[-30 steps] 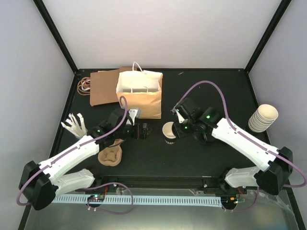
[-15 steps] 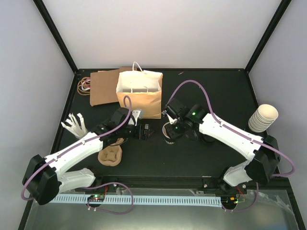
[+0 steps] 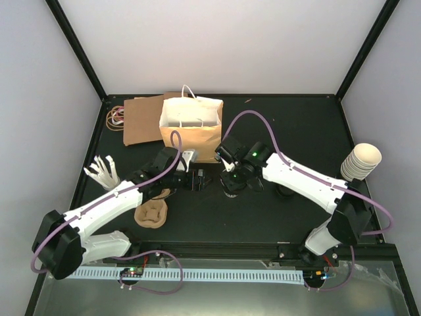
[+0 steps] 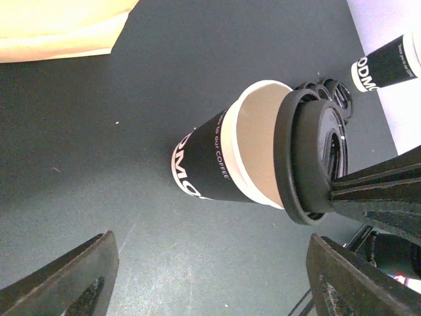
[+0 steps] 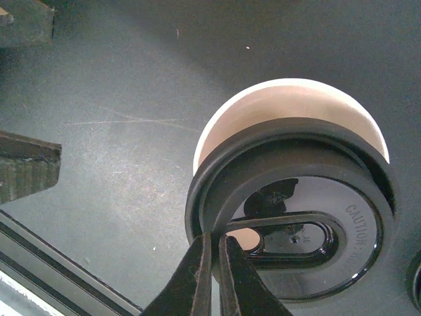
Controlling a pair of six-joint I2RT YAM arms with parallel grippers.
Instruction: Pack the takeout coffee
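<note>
- A brown moulded-pulp cup tray [image 3: 150, 213] lies on the black tabletop [image 3: 263, 224] toward the near edge, left of middle, under the left arm [image 3: 99, 210].
- A fan of white plastic pieces [image 3: 102, 172], too small to name, lies by the left edge.
- The left jaws are spread wide with nothing between them. They point at the coffee cup from its left side, near it but apart from it.
- The coffee cup [image 4: 204, 164], dark with white lettering and a cream inside, stands upright about the middle of the tabletop, outside the tray.
- The right jaws are pressed together on the rim of the black lid [image 5: 296, 224], pinching it at the edge beside the drinking slot.
- The lid sits over the cup's mouth, off centre and not seated all round. A crescent of the cup's cream inner wall shows past its edge.
- A small pile of black lids [image 4: 327, 97] lies on the tabletop beyond the cup, on its right side.
- A stack of cream paper cups [image 3: 360, 163] leans at the right edge.
- A tan paper bag [image 3: 191, 135] with white handles stands upright and open-mouthed toward the far edge, left of middle.
- A flat brown paper bag [image 3: 139, 122] lies just beside it on the left.
- Some rubber bands [image 3: 116, 117] lie in the far-left corner.
</note>
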